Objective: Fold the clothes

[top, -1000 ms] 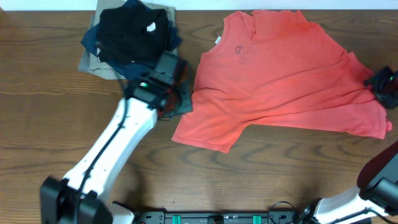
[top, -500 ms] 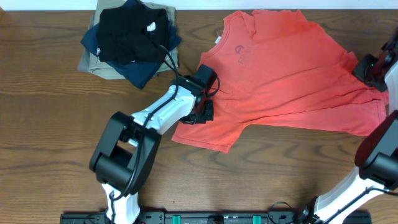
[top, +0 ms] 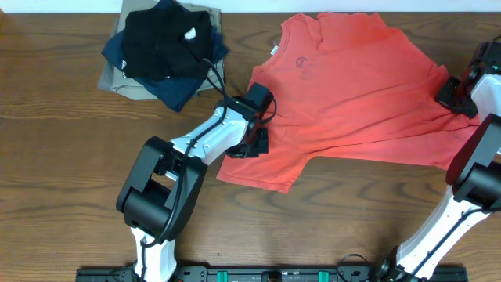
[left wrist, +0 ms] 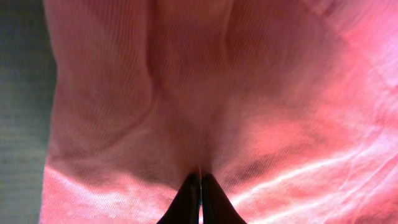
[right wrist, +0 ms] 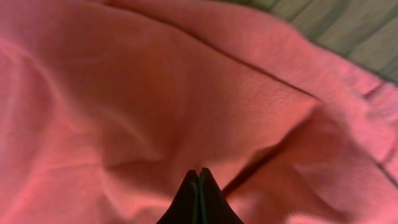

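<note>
Once off the 10 o'clock pile, resting shut on red shirt: left gripper at 8, right gripper at 3; fold-ready

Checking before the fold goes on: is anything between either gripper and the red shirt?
Nothing visible. The left gripper and right gripper both have their jaws closed, empty, resting directly on the red shirt. The stack of dark clothes lies apart from it.
</note>
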